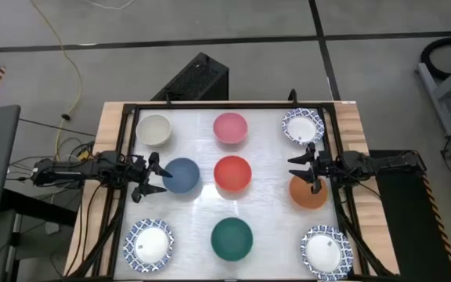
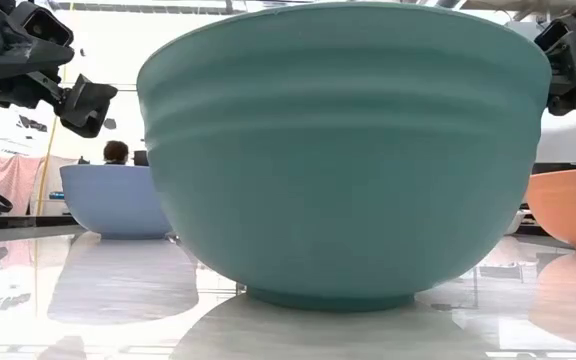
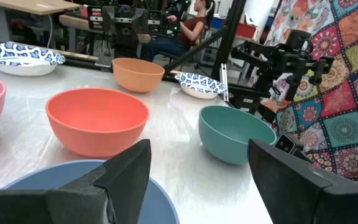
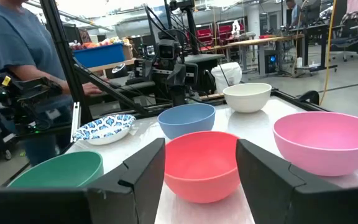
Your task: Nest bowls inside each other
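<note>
Nine bowls stand upright on their bases in three rows on the white table top. Cream [image 1: 155, 129], pink [image 1: 230, 128] and a blue-patterned white one [image 1: 301, 126] are at the far side. Blue [image 1: 182, 175], red [image 1: 232, 174] and orange [image 1: 308, 192] are in the middle. Patterned [image 1: 149, 244], green [image 1: 232, 238] and patterned [image 1: 325, 251] are near. My left gripper [image 1: 156, 176] hangs open above the blue bowl's [image 3: 73, 186] left rim. My right gripper [image 1: 302, 168] is open above the orange bowl's far left rim, facing the red bowl [image 4: 201, 165].
A black frame [image 1: 128, 157] borders the table top on its left, far and right sides. A black box [image 1: 198, 78] sits on the floor beyond the far edge. A person [image 4: 17, 50] stands past the table in the right wrist view. Narrow gaps separate the bowls.
</note>
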Robot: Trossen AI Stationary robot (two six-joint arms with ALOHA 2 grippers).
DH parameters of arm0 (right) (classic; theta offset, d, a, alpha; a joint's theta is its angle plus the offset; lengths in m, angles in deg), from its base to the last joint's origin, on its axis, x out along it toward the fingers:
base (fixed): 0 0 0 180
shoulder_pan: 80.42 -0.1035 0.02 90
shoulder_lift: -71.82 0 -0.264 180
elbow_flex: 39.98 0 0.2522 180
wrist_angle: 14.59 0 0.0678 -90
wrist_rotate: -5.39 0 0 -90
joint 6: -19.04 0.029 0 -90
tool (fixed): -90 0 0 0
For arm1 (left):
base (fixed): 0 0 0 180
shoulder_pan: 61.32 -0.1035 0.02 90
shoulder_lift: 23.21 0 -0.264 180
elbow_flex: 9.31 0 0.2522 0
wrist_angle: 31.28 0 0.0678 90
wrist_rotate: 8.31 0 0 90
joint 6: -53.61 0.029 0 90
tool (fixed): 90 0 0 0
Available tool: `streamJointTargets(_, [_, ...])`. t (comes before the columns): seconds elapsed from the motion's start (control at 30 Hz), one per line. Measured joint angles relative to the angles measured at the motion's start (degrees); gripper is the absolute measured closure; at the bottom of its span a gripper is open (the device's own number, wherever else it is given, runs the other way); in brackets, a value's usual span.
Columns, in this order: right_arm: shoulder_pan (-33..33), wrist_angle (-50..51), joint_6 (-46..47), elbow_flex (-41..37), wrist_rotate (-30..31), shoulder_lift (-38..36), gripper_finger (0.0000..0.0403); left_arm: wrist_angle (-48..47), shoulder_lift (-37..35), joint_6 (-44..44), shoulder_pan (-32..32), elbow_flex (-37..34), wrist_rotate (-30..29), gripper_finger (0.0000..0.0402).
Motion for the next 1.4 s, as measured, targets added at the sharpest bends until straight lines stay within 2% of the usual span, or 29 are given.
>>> streamJointTargets(1.4, [0.0, -0.01, -0.02, 0.01, 0.0, 0.0, 0.0184, 0.47, 0.0, -0.68, 0.0, -0.05, 0.04, 0.0145])
